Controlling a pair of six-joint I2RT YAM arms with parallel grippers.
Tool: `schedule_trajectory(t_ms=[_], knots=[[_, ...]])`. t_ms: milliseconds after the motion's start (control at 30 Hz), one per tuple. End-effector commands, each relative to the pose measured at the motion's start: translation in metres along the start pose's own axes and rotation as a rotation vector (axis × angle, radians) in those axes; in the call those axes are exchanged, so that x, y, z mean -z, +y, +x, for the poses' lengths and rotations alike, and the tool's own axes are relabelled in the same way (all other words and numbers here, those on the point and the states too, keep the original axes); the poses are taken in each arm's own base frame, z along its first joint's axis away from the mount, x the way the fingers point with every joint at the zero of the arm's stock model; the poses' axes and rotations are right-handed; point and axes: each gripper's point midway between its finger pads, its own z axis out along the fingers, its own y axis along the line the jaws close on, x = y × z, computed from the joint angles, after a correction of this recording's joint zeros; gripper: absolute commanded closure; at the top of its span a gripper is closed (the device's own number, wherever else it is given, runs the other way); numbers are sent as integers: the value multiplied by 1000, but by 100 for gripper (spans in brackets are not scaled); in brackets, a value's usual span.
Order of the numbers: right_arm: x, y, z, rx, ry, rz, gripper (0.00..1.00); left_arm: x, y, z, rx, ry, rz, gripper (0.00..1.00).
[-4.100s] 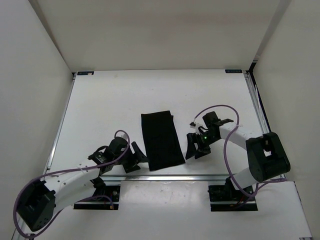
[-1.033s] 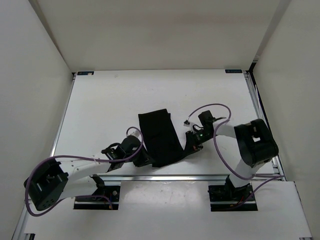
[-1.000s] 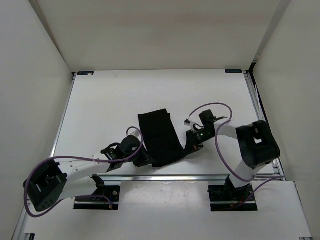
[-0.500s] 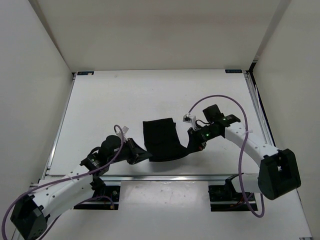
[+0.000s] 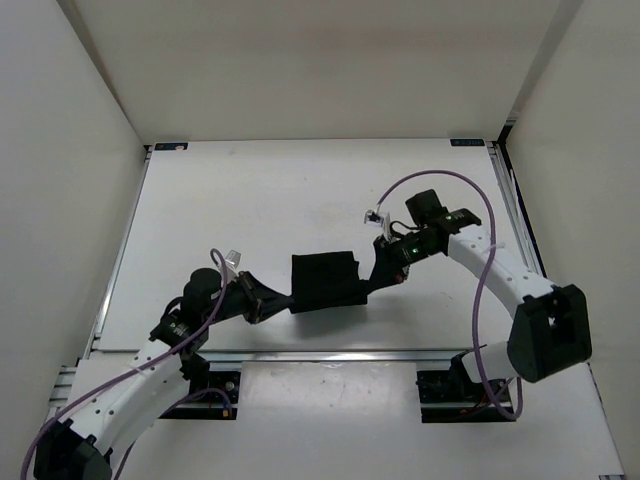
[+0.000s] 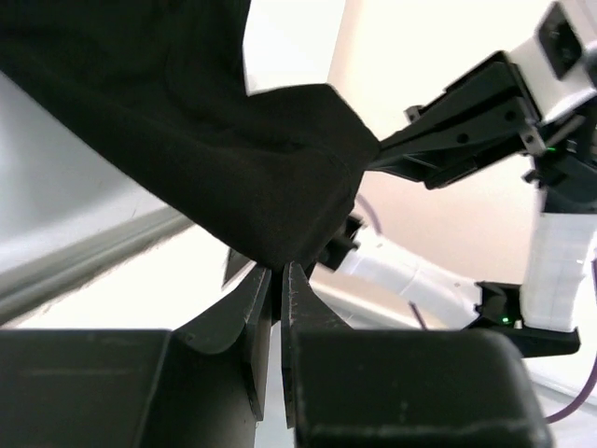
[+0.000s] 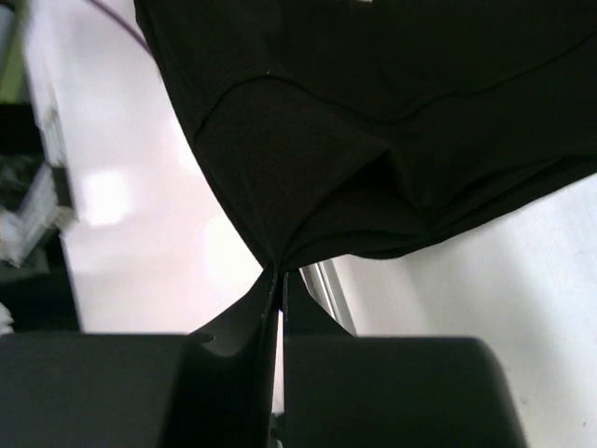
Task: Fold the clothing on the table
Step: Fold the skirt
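Black soft fabric clothing [image 5: 325, 282] stretches between the left gripper [image 5: 264, 300] and right gripper [image 5: 379, 274]. Each pinches a corner tightly.

The white matte surface [image 5: 250, 190] has black clothing [image 5: 325, 282] strung between both pairs of jaws; whether it touches is unclear.

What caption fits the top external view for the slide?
Left pincer and right pincer each shut on an edge of the black clothing, holding it between them over the white table.
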Motion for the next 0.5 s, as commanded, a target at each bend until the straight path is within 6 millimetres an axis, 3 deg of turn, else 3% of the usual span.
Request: schedule_trajectory(t_ms=[0, 233, 467], knots=[[16, -19, -25, -68, -56, 33, 100, -1, 7, -16, 45, -33, -15, 100], [17, -33, -51, -135, -79, -24, 100, -11, -12, -37, 65, -92, 37, 100], [6, -41, -49, -185, -37, -67, 100, -26, -22, -53, 47, -101, 3, 100]])
